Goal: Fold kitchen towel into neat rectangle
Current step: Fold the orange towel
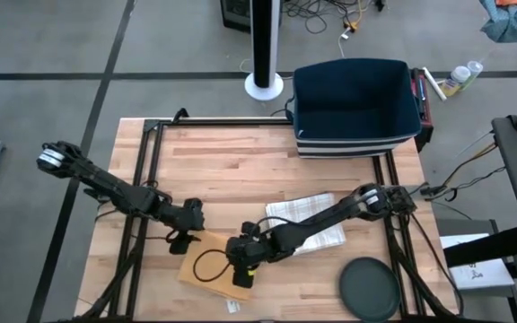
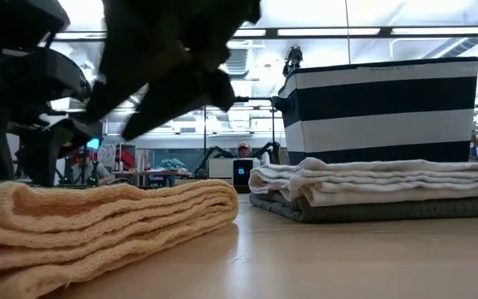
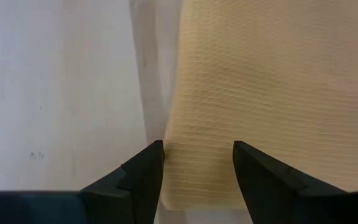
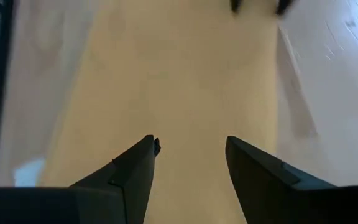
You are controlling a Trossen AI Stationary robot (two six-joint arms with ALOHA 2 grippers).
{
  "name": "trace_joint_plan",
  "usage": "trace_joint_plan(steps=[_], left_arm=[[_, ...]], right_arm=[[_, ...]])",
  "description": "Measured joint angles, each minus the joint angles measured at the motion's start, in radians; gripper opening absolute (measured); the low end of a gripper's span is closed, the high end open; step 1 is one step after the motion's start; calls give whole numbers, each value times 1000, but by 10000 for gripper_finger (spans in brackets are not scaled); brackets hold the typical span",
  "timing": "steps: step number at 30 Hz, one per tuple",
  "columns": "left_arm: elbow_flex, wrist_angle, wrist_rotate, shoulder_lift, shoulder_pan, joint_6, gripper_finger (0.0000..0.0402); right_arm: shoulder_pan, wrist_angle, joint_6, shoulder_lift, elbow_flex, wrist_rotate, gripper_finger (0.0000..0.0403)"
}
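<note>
Left gripper (image 3: pixel 196 168) and right gripper (image 4: pixel 190 158) hover released, jaws apart and empty, over the folded towel (image 1: pixel 215 266) at the worktop's (image 1: pixel 232 161) near edge. Lift both straight up so no finger drags the layers askew.

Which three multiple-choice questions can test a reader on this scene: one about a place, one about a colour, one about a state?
1. Where is the round dark plate?
A. inside the basket
B. on the table's front right part
C. under the yellow towel

2. What colour is the towel under both tools?
A. yellow
B. green
C. red

3. How is the left tool?
A. shut on the towel
B. out of view
C. open above the towel

Answers: 1 B, the high view shows it there; 2 A, both wrist views show yellow cloth; 3 C, its fingers stand apart.
</note>
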Motion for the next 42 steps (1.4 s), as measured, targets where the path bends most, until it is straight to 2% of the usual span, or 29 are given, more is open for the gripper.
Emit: trace_joint_plan(steps=[5,10,12,17,23,29,33,39,42], left_arm=[[-14,1,28,44,42,-13,185],[-55,34,28,95,44,-135,185],[-63,41,25,94,39,-174,185],[-50,-8,72,32,38,-212,185],[-42,-19,97,-3,37,-153,185],[-95,73,95,30,37,-83,185],[-130,143,108,36,38,-64,177],[-141,151,107,35,38,-58,154],[-141,149,106,35,38,-62,144]], right_arm=[[10,-7,-52,-16,-68,34,179],[-9,5,-61,-101,-185,53,163],[-15,14,-32,-125,-235,55,159],[-27,162,41,-140,-318,10,158],[-28,184,83,-131,-328,112,167],[-34,176,126,-97,-329,51,172],[-45,175,136,-78,-330,52,176],[-57,157,117,-83,-330,-28,175],[-56,98,116,-115,-327,-27,176]])
